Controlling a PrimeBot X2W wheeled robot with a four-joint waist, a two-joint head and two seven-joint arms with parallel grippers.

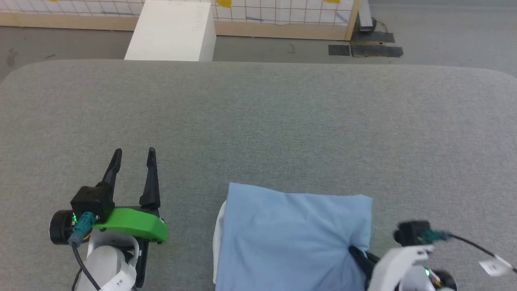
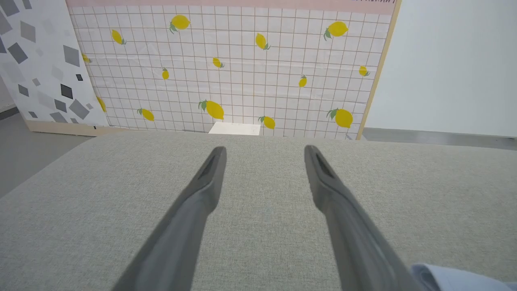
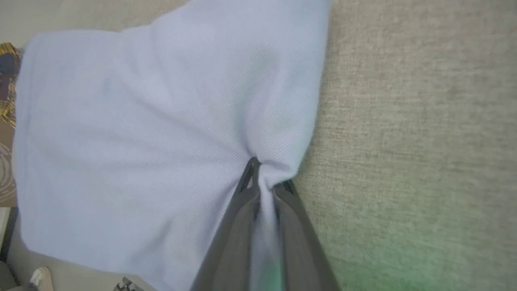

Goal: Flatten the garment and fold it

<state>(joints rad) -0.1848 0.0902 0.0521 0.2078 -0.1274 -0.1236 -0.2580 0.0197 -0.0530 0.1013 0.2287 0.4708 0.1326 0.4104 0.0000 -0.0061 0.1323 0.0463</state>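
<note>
Light blue knit garment [image 1: 291,234]: folded on grey fabric table [image 1: 258,121], near front edge.
Right gripper [image 3: 266,176]: closed, pinching garment's right edge.
Left gripper [image 1: 134,152]: wide open, empty, left of garment.

The left jaws stand wide apart, their fingers [image 1: 150,178] pointing straight ahead. The right jaws, on a pale wrist [image 1: 398,262], are pinched tight on the garment [image 1: 291,238].
</note>
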